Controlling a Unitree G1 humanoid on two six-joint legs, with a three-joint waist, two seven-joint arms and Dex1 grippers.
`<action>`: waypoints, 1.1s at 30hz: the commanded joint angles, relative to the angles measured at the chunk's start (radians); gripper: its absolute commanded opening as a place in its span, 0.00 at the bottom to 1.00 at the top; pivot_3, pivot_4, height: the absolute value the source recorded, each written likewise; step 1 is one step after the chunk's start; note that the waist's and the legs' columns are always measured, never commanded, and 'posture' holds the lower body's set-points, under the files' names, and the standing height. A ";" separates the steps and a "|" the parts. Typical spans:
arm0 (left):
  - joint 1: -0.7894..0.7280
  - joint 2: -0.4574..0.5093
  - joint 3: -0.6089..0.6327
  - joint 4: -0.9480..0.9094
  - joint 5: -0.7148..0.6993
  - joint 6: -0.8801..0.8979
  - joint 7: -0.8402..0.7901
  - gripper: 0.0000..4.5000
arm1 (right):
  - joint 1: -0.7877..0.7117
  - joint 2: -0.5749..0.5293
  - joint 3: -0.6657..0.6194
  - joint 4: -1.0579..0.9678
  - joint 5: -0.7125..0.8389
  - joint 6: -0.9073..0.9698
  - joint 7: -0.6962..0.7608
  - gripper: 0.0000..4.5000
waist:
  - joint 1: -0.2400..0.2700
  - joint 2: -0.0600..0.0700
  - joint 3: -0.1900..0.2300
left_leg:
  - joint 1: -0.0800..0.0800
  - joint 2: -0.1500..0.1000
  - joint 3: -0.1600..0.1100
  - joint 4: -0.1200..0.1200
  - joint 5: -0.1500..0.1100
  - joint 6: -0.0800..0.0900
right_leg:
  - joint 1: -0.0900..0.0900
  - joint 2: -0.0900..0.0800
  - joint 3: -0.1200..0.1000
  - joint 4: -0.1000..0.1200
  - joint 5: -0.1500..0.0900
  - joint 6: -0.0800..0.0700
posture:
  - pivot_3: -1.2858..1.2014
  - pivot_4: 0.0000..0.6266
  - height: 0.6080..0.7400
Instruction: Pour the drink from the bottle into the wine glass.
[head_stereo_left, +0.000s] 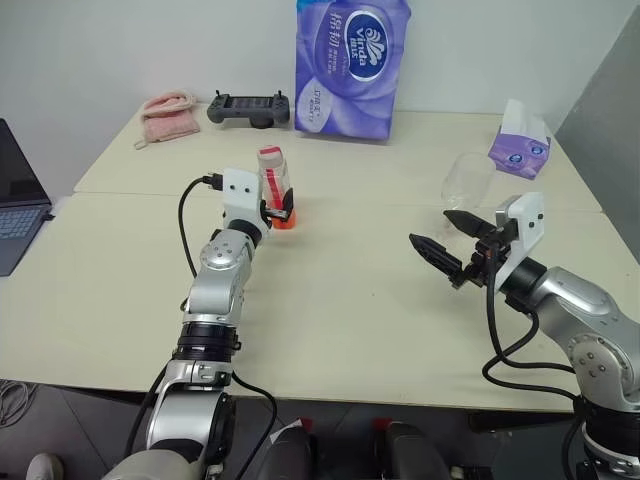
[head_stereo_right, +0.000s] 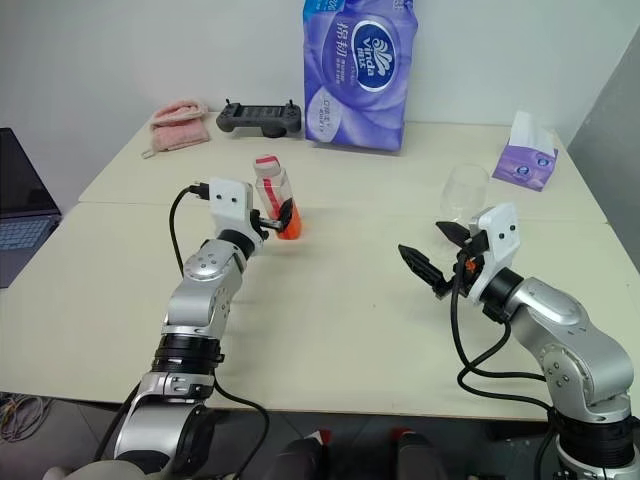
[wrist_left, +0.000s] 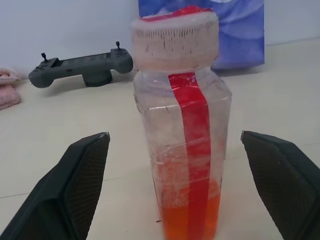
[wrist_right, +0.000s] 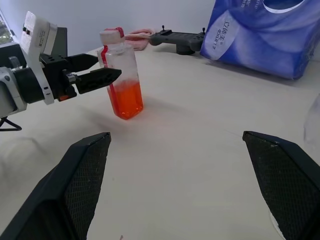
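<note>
The bottle (head_stereo_left: 274, 182) stands upright on the table, clear with a red strip and a pale cap. The orange drink (wrist_left: 189, 220) fills only its bottom part. My left gripper (head_stereo_left: 280, 209) is open around the bottle, which rises between its black fingers (wrist_left: 75, 185) with a gap on each side. The wine glass (head_stereo_right: 463, 190) stands upright to the right, clear and hard to make out. My right gripper (head_stereo_right: 421, 238) hangs open and holds nothing, just in front of the glass and pointing left towards the bottle (wrist_right: 122, 75).
A purple tissue pack (head_stereo_left: 350, 65), a black game controller (head_stereo_left: 249, 107) and a pink cloth (head_stereo_left: 168, 113) lie along the table's far edge. A small purple tissue box (head_stereo_left: 520, 145) sits at the far right. A laptop (head_stereo_left: 15, 205) is at the left edge.
</note>
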 joint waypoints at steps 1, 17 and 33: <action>-0.069 0.003 0.022 0.041 -0.002 -0.066 0.005 0.99 | -0.004 -0.002 -0.024 -0.056 0.024 -0.006 -0.009 1.00 | 0.000 0.000 0.000 | 0.000 0.000 0.000 0.000 0.000 0.000 | 0.000 0.000 0.000 0.000 0.000 0.000 | 0.52 0.24 1.00; -0.186 0.015 0.033 0.290 -0.003 -0.208 -0.014 0.95 | 0.024 -0.012 -0.025 -0.076 0.035 -0.009 -0.024 1.00 | -0.001 0.000 0.000 | -0.001 0.000 0.000 0.000 0.000 0.000 | 0.000 0.000 0.000 0.000 0.000 0.000 | 0.52 0.24 1.00; -0.178 0.019 0.045 0.287 -0.008 -0.211 -0.023 0.40 | 0.027 -0.006 -0.016 -0.086 0.032 -0.012 -0.045 1.00 | -0.001 -0.001 0.000 | -0.001 0.000 0.000 0.001 0.000 0.000 | -0.001 0.000 0.000 0.001 0.000 0.000 | 0.52 0.24 1.00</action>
